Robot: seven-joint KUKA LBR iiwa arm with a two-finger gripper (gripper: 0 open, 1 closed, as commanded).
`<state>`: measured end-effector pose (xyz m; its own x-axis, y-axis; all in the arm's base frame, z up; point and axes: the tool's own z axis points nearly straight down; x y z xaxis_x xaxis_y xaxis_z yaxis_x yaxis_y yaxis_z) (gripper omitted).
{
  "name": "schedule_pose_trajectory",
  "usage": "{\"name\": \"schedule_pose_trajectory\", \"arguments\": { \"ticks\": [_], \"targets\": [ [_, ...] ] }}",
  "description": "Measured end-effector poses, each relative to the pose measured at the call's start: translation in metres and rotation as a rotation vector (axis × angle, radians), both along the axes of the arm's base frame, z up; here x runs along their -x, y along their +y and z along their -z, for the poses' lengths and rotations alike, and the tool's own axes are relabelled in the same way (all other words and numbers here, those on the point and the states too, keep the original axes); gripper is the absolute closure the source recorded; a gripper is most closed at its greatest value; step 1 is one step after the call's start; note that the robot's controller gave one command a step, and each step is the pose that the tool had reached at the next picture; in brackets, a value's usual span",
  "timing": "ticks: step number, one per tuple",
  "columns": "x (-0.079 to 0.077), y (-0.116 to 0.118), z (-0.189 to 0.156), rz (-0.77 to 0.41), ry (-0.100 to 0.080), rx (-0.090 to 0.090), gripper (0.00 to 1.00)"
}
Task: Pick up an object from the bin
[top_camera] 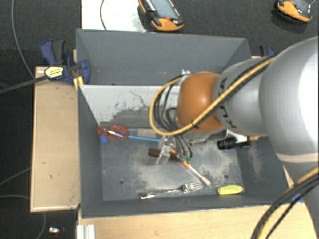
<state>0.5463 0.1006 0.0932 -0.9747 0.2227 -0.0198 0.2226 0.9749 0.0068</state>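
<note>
The gripper point(168, 151) hangs low over a small brown piece point(155, 154) just beneath it; whether it is parted or closed, I cannot tell. Best to centre on the piece, clear of the blue stick point(144, 139) just beside it.

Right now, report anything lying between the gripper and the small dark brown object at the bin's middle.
Nothing visible does: the gripper hangs right over the small dark brown object. The blue-handled red spatula and orange-handled tool lie close beside it.
</note>
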Motion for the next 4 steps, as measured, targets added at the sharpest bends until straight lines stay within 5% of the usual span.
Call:
{"name": "schedule_pose_trajectory", "arguments": {
  "ticks": [1,3,4],
  "targets": [
    [-0.027,0.013,-0.012,-0.097,0.002,0.004,1.00],
    [0.044,-0.098,-0.098,-0.007,0.008,0.004,1.00],
    [0.032,-0.108,-0.060,0.179,0.011,-0.001,1.00]
  ]
}}
